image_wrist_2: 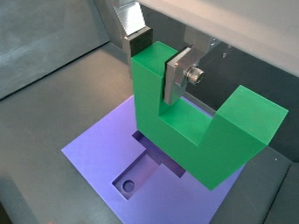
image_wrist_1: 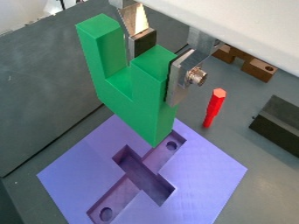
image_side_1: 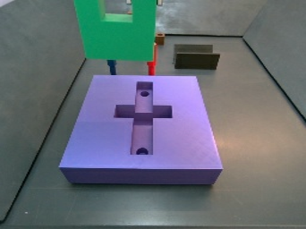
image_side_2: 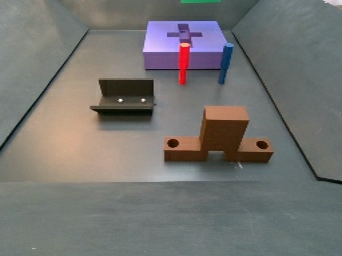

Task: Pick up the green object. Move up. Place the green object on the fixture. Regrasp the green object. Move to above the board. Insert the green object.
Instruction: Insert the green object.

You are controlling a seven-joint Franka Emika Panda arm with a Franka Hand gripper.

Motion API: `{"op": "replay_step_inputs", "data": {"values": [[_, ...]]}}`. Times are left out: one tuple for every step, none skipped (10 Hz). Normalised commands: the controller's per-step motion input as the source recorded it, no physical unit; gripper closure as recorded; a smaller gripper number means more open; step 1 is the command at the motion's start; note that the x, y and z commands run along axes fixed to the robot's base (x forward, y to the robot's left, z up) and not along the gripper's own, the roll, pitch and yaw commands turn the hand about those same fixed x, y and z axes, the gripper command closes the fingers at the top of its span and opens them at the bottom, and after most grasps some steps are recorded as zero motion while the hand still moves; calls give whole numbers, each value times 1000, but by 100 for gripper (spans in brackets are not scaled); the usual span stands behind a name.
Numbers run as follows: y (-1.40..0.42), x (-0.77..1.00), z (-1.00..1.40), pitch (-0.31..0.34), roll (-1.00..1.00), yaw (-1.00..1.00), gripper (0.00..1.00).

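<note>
In both wrist views my gripper point(image_wrist_1: 158, 59) point(image_wrist_2: 158, 59) is shut on one prong of the green object point(image_wrist_1: 128, 87) point(image_wrist_2: 193, 131), a blocky U with its prongs pointing up. The piece hangs in the air over the purple board point(image_wrist_1: 205, 175) point(image_wrist_2: 100, 153), above its cross-shaped recess point(image_wrist_1: 146, 171). A side view shows the green object point(image_side_1: 114, 36) hovering over the far end of the board point(image_side_1: 143, 125), with the gripper itself cut off by the picture's edge. The dark fixture point(image_side_1: 196, 57) point(image_side_2: 124, 97) stands on the floor away from the board, with nothing on it.
A red peg point(image_wrist_1: 214, 107) point(image_side_2: 183, 60) and a blue peg point(image_side_2: 226, 62) stand upright beside the board. A lighter brown upside-down-T-shaped block point(image_side_2: 222, 135) sits on the floor. Grey walls point(image_side_1: 281, 80) enclose the work floor.
</note>
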Motion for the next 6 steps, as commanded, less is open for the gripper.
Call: {"op": "replay_step_inputs", "data": {"values": [[0,3,-114,0,-110,14,100],[-26,0,-149,0,-170,29,100],[-183,163,-386,0,-190,17,100],[-374,280,-617,-64,-20,0,100],[-363,566,-626,-50,17,6,100],[-200,897,-531,-69,0,66,100]]}}
